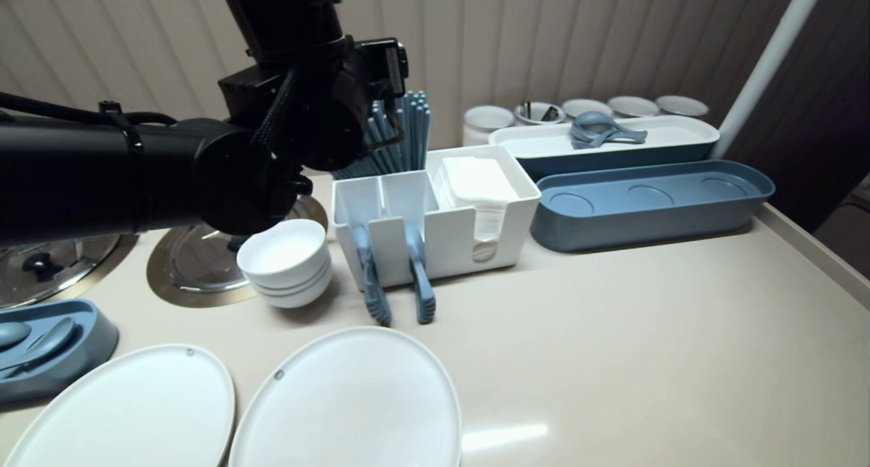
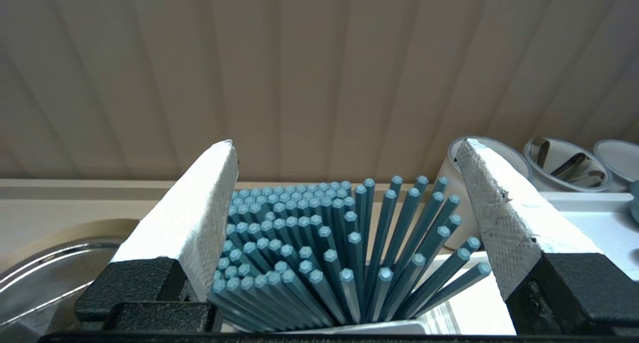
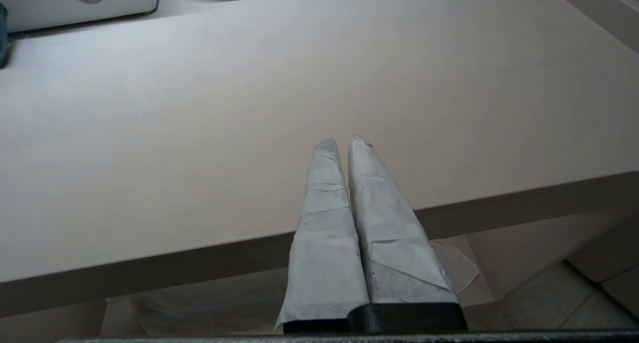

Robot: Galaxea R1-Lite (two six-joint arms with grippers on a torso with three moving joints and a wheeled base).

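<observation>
A dense bundle of blue hexagonal chopsticks (image 2: 324,243) stands upright in the back compartment of a white organiser (image 1: 435,239); in the head view the chopsticks (image 1: 408,134) rise behind my black left arm (image 1: 306,113). My left gripper (image 2: 347,143) hangs just above their tips, open wide, its white padded fingers (image 2: 199,223) flanking the bundle with none clamped. My right gripper (image 3: 342,141) is shut and empty, parked over the table's near edge (image 3: 199,263).
Napkins (image 1: 476,181) and two blue tongs (image 1: 374,283) sit in the organiser. Stacked white bowls (image 1: 285,263), metal lids (image 1: 197,256), two white plates (image 1: 353,399), a blue tray (image 1: 646,209), a white tray with blue spoons (image 1: 605,130) and cups (image 1: 486,120) surround it.
</observation>
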